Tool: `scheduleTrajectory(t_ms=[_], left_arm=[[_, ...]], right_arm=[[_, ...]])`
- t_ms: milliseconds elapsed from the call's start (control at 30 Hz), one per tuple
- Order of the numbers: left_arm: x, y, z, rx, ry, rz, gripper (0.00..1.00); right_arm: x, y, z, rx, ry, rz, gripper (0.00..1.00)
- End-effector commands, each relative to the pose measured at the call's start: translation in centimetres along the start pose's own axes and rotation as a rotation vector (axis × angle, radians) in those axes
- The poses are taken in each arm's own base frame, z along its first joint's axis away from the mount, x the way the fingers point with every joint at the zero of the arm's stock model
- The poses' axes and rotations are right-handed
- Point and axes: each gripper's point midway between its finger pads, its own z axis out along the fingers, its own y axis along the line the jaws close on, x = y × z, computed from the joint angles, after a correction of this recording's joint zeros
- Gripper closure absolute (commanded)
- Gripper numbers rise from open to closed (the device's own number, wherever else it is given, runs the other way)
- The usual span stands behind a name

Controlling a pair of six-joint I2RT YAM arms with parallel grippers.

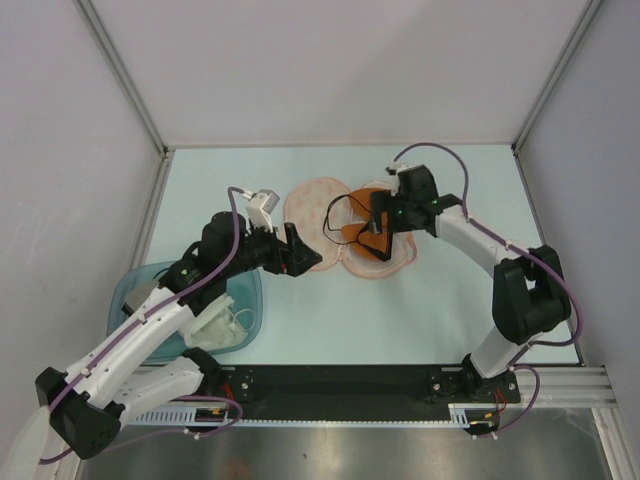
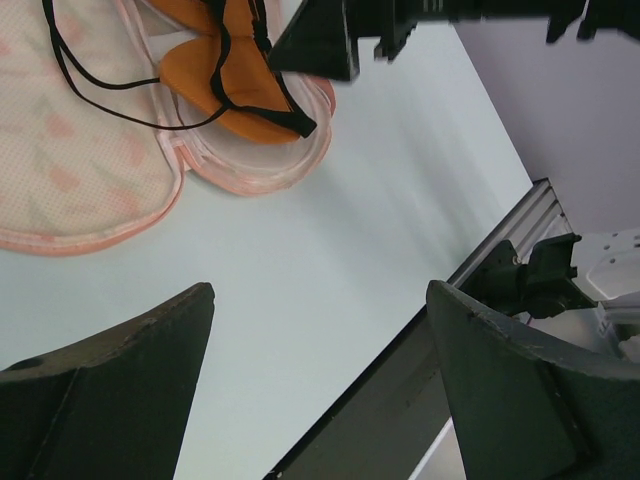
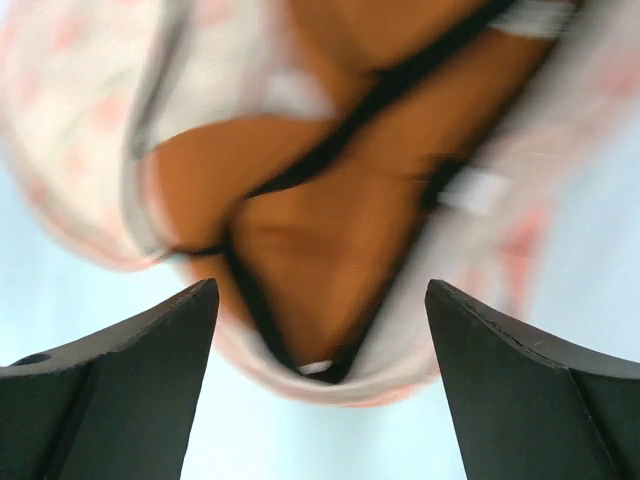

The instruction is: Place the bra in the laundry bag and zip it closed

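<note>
Bra on the open bag, zip not yet run

Placement looks nearly done and closing has not begun. The laundry bag (image 1: 312, 203) lies spread flat like an open clamshell, both halves lining-up. The bra (image 1: 351, 231) rests, its cups side by side, on the bag's right half, and in the left wrist view it sits inside that half's rim. Its thin black straps loop out across the bag's left half, so they would need tucking in before the halves can meet.

The right gripper (image 1: 378, 224) hangs directly over the bra, jaws spread with nothing between them. Its own camera is blurred, so I cannot say for sure whether the fingertips touch the fabric; it seems they are just above it. The left gripper (image 2: 320, 290) sits just off the bag's near-left edge, jaws also spread and holding nothing, over bare table.

What is left, by my reckoning: gather the straps, fold the bag's left half over the right, find the zip pull, which I cannot make out in any view, and run it round the edge. Well left of the bag, the teal tub (image 1: 135, 290) holds a white garment (image 1: 222, 325) and plays no part
</note>
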Motion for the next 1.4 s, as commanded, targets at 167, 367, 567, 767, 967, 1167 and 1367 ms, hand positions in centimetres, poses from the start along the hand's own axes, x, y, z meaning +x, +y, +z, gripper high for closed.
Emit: scheduleTrajectory(t_ms=[167,367,567,767,967,1167,1367], left_arm=[[-0.7,-1.2,-1.2,0.05,-0.054,-0.034,0.08],[-0.5,-1.1,-1.5,0.045,-0.054,-0.038,0.09],[-0.5,-1.1,-1.5,0.043,-0.055,-0.037,0.08],[-0.4,-0.9,-1.1,0.035,-0.043,-0.051,0.08],[-0.6,1.2,0.4,-0.096,-0.038,-0.187,0.07],[-1.9,5.6,3.3,-0.362,-0.038,-0.401,0.03],[-2.3,11.4,6.4,-0.555,0.017,-0.715,0.06]], right_arm=[[1.6,8.3,1.7,-0.249,-0.066,-0.326,0.16],[3.4,8.9,3.9,-0.169,-0.023,-0.448,0.26],[3.3,7.2,4.2,-0.023,-0.059,-0.493,0.39],[3.1,6.9,3.0,-0.01,-0.115,-0.525,0.61],[3.5,6.5,2.8,-0.031,-0.101,-0.509,0.66],[2.8,9.0,-0.4,-0.156,-0.156,-0.447,0.25],[2.1,8.0,-4.9,-0.122,-0.206,-0.2,0.04]])
